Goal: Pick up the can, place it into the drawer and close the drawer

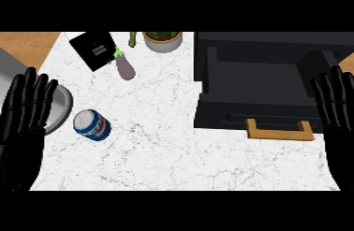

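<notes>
1. Marble counter: fills most of the view, wood edging at top corners.
2. Dark drawer: right side, pulled open, nothing seen inside; wooden handle on its front, facing the robot.
3. L hand: at left edge, fingers straight & up, holding nothing. R hand: at right edge, same, partly over the drawer's right side.
4. Metal basin: left edge, partly behind L hand.
5. Black flat device: top left, set at an angle.
6. Potted plant: top centre.
7. Can: blue/white/red, on counter near basin & L hand, well apart from drawer.
8. Eggplant: just below the device.
</notes>
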Tool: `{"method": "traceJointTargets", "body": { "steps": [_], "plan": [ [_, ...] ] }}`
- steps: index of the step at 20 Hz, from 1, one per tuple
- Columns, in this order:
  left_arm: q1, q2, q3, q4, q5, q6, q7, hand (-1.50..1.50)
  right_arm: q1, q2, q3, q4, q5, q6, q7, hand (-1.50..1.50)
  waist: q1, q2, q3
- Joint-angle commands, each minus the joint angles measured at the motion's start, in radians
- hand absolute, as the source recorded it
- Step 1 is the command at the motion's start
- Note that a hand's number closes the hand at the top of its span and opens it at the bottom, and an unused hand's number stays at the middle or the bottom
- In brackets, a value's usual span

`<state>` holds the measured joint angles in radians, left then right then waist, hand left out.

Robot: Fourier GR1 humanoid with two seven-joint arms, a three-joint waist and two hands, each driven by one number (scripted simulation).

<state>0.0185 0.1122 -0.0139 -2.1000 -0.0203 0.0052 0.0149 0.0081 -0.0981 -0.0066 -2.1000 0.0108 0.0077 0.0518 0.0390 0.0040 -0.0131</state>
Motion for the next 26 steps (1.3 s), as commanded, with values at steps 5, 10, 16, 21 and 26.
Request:
{"method": "traceJointTargets", "body": {
  "steps": [5,10,16,21,26],
  "plan": [
    [-0.056,0.080,0.070,0.061,0.247,-0.212,-0.092,-1.50,-0.029,0.001,-0.024,0.018,0.009,0.004,-0.085,-1.50,-0.041,-0.002,0.012],
    [0.079,0.125,0.044,0.050,0.194,-0.170,0.201,-1.50,0.073,0.022,-0.018,0.005,0.005,-0.045,0.183,-1.50,-0.040,-0.006,0.013],
    [0.030,0.147,0.120,0.014,0.260,-0.208,0.289,-1.50,0.112,0.025,-0.022,-0.040,0.016,-0.031,0.195,-1.50,-0.039,-0.005,0.013],
    [0.122,0.136,0.175,-0.008,0.327,-0.259,0.275,-1.50,0.215,0.021,-0.052,-0.076,-0.028,0.024,0.138,-1.50,-0.040,-0.006,0.013],
    [0.068,0.092,0.142,-0.071,0.266,-0.176,0.396,-1.50,0.215,0.000,-0.124,-0.031,-0.089,0.080,0.082,-1.50,-0.041,-0.005,0.013]
  ]
}}
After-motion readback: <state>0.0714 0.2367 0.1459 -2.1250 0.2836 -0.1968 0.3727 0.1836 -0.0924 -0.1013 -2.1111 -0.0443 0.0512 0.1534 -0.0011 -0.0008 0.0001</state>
